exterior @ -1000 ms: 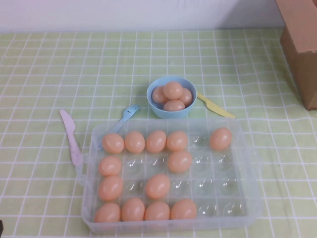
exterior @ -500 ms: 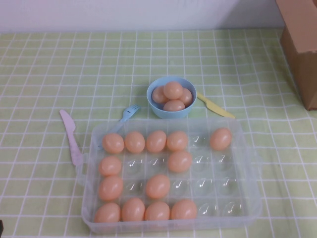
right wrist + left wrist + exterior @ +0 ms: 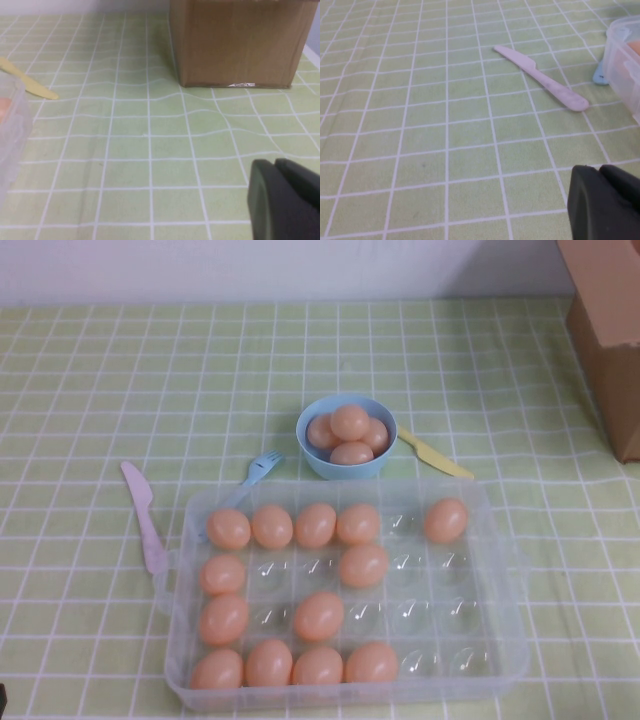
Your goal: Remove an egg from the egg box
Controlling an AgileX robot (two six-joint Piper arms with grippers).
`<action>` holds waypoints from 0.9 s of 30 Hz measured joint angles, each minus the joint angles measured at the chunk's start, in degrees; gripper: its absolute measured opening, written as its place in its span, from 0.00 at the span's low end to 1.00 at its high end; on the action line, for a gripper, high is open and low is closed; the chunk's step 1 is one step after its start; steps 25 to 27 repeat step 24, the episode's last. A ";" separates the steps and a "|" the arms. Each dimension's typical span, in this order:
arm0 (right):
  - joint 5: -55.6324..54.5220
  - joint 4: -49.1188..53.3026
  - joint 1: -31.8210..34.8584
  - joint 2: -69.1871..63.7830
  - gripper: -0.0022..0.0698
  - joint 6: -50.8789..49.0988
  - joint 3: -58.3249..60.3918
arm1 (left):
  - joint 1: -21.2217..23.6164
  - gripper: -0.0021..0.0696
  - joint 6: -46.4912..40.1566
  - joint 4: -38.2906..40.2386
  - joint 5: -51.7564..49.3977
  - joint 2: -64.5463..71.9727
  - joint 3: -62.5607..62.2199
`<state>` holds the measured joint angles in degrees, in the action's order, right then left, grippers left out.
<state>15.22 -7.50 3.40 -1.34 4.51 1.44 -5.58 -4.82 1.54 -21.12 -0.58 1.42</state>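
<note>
The clear plastic egg box (image 3: 508, 660) lies at the near middle of the table. Several peach-orange eggs sit in its cups, mostly on the left; one egg (image 3: 445, 519) sits alone at the back right. Only my left gripper shows in the high view. My left gripper (image 3: 597, 172) is shut and empty, low over the cloth to the left of the box, whose corner (image 3: 622, 60) shows in the left wrist view. My right gripper (image 3: 274, 165) is shut and empty, to the right of the box edge (image 3: 12, 130).
A light-blue bowl (image 3: 320, 465) with several eggs stands behind the box. A pink knife (image 3: 143, 517) lies at its left, a blue fork (image 3: 255, 472) and a yellow knife (image 3: 433, 453) behind it. A brown cardboard box (image 3: 610, 330) stands at the back right.
</note>
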 joint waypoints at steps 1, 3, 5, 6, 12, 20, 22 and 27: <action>0.70 0.34 0.00 0.52 0.01 0.00 0.00 | 0.00 0.02 0.00 0.00 0.00 0.00 0.00; 2.29 1.14 0.00 1.59 0.01 -0.72 0.00 | 0.00 0.02 0.00 0.00 0.00 0.00 0.00; 4.19 1.73 0.00 1.72 0.01 -1.92 0.00 | 0.00 0.02 0.00 0.00 0.00 0.00 0.00; 4.65 1.96 0.00 1.72 0.01 -2.26 0.00 | 0.00 0.02 0.00 0.00 0.00 0.00 0.00; 5.55 2.23 0.00 1.76 0.01 -1.98 0.00 | 0.00 0.02 0.00 0.00 0.00 0.00 0.00; 5.58 1.48 0.00 1.76 0.01 -0.96 0.00 | 0.00 0.02 0.00 0.00 0.00 0.00 0.00; 5.58 1.48 0.00 1.76 0.01 -0.98 0.00 | 0.00 0.02 0.00 0.00 0.00 0.00 0.00; 5.67 1.48 0.00 1.76 0.01 -0.98 0.00 | 0.00 0.02 0.00 0.00 0.00 0.00 0.00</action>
